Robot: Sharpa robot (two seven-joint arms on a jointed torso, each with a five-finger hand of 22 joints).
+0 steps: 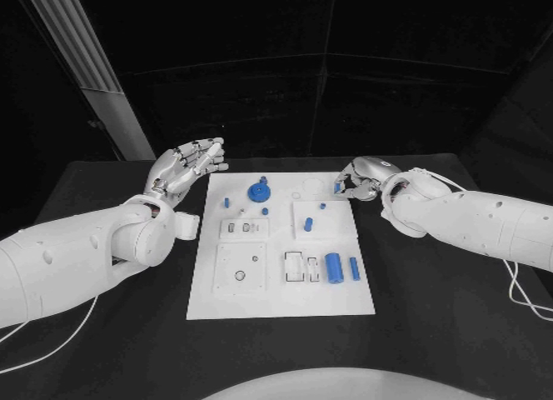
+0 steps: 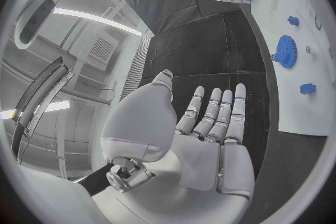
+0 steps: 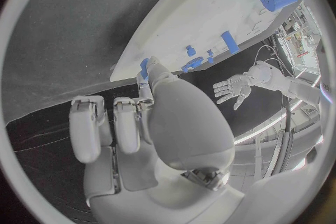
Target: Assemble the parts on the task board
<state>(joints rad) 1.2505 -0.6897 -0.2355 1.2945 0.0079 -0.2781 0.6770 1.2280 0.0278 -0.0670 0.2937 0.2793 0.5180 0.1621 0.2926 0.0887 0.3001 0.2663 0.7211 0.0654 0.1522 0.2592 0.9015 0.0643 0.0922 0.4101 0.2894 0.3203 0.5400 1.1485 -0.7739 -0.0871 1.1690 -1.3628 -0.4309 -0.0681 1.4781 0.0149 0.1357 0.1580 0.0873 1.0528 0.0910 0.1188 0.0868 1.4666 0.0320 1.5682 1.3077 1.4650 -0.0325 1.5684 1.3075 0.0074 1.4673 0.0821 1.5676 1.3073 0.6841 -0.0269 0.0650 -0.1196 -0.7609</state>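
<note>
Right robot hand (image 1: 363, 177) is pinching a blue part (image 1: 339, 188) at the board (image 1: 282, 292) corner; left robot hand (image 1: 186, 165) is hovering released.

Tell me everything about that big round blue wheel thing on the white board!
The blue gear is a flat round wheel with small teeth all around its rim and a short knob rising from its middle. It looks like plastic. It sits flat near the far end of the white task board, closer to the left hand's side, with small blue pegs nearby. The left wrist view shows its teeth best. Nothing touches it: the left hand hovers open beside the board, apart from it.
</note>
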